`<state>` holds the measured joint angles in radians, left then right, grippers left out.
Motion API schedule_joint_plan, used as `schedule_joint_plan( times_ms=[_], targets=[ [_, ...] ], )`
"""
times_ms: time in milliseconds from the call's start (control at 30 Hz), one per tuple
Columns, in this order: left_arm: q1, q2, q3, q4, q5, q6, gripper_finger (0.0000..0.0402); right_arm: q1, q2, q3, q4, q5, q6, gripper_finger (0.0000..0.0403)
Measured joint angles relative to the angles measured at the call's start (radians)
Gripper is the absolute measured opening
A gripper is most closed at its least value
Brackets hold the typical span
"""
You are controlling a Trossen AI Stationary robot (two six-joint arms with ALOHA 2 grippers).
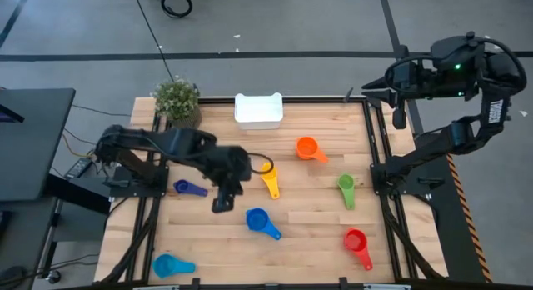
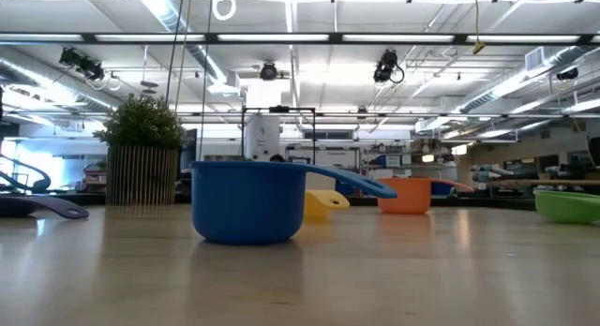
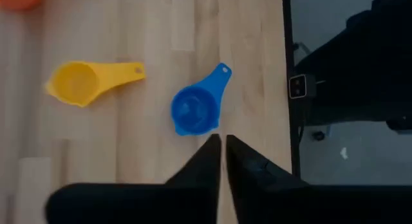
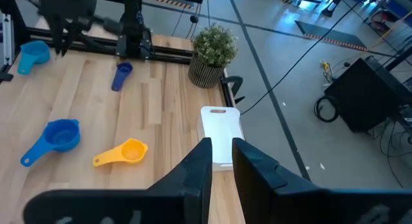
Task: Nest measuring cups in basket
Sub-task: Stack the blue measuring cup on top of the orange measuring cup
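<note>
- Nearest the table's front edge we find a light blue cup (image 1: 171, 265) and a red cup (image 1: 356, 242).
- Mid-table, our left gripper (image 3: 223, 143) hangs clenched and empty above a blue cup (image 3: 194, 109), a yellow cup (image 3: 87, 81) beside it.
- The white basket (image 1: 258, 109) stands at the far edge.
- Our right gripper (image 4: 221, 147) waits beyond it, fingers slightly apart, grasping nothing.

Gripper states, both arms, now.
Left gripper: closed, holding nothing, above the table.
Right gripper: nothing between its fingers; slightly open.
</note>
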<state>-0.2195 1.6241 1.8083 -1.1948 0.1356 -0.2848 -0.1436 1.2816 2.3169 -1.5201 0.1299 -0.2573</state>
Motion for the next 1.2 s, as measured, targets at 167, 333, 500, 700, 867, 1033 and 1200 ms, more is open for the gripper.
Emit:
schedule_joint_plan(
  times_ms=[167, 333, 500, 700, 867, 1033, 1200],
  targets=[
    [-0.027, 0.000, -0.079, 0.030, 0.003, -0.111, 0.0013, 0.000, 0.001, 0.000, -0.001, 0.000, 0.000, 0.0067],
    [-0.024, -0.001, -0.119, 0.077, 0.001, -0.233, 0.0037, 0.000, 0.001, 0.000, -0.001, 0.000, 0.015, 0.0067],
    [-0.026, -0.001, -0.181, 0.171, 0.011, -0.315, 0.0070, 0.000, 0.001, 0.000, -0.001, -0.001, 0.020, 0.0067],
    [-0.031, -0.001, -0.285, 0.243, 0.026, -0.309, 0.0113, 0.000, 0.001, 0.000, -0.001, -0.001, 0.021, 0.0067],
    [-0.058, -0.001, -0.380, 0.388, 0.019, -0.198, 0.0127, 0.000, 0.001, 0.000, -0.001, -0.001, 0.021, 0.0067],
    [-0.120, -0.001, -0.484, 0.543, -0.001, 0.003, 0.0128, 0.000, 0.001, 0.000, -0.001, -0.001, 0.021, 0.0067],
    [-0.169, -0.001, -0.555, 0.638, -0.119, 0.010, 0.0128, 0.000, 0.001, 0.000, -0.002, -0.001, 0.028, 0.0067]
  ],
)
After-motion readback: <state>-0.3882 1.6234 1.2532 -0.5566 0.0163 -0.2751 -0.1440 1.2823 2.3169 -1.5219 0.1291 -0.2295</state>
